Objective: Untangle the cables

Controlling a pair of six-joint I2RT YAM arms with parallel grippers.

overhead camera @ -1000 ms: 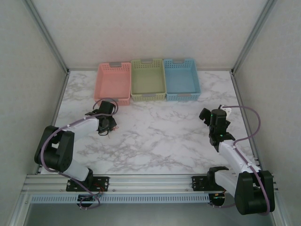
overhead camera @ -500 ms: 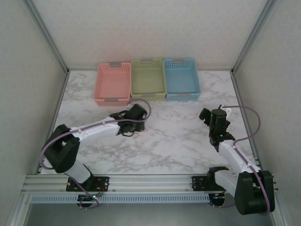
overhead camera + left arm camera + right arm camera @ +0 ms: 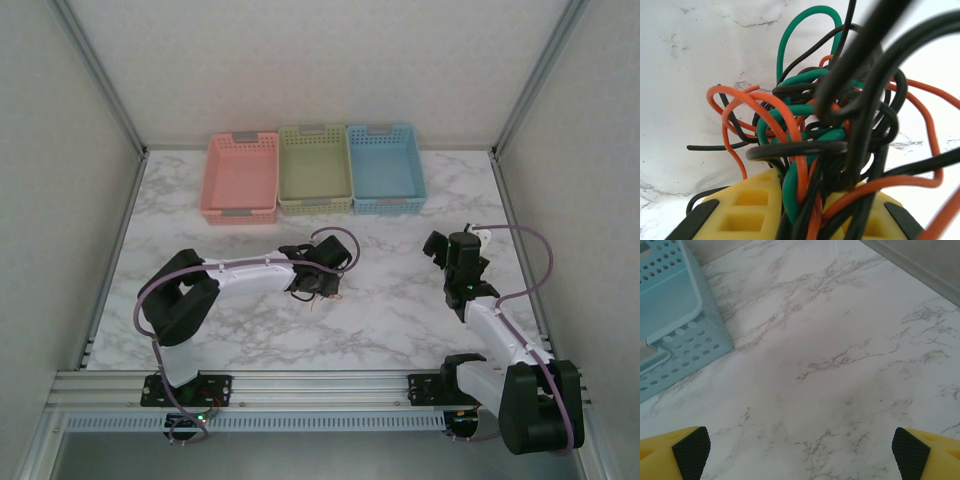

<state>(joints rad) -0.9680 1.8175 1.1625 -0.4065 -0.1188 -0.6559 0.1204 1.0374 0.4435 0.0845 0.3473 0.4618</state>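
Observation:
The cables (image 3: 825, 130) form one knotted bunch of thin black, orange and green wires, close up in the left wrist view. My left gripper (image 3: 807, 200) is shut on the cables, with strands of all three colours squeezed between its yellow fingers (image 3: 740, 210). From above, the left gripper (image 3: 322, 278) hangs over the middle of the table, and the cables (image 3: 326, 293) show as a small dark clump under it. Over bare marble at the right side, my right gripper (image 3: 447, 243) stands open with nothing between its pads (image 3: 690, 450).
Three baskets stand in a row at the back: pink (image 3: 241, 177), green (image 3: 315, 168) and blue (image 3: 386, 167). The blue basket's corner (image 3: 670, 315) lies left of the right gripper. Metal frame posts border the marble table (image 3: 400, 310) on both sides.
The left arm has swung from the left side of the table to its middle, carrying the bunch of cables. The right arm has not moved.

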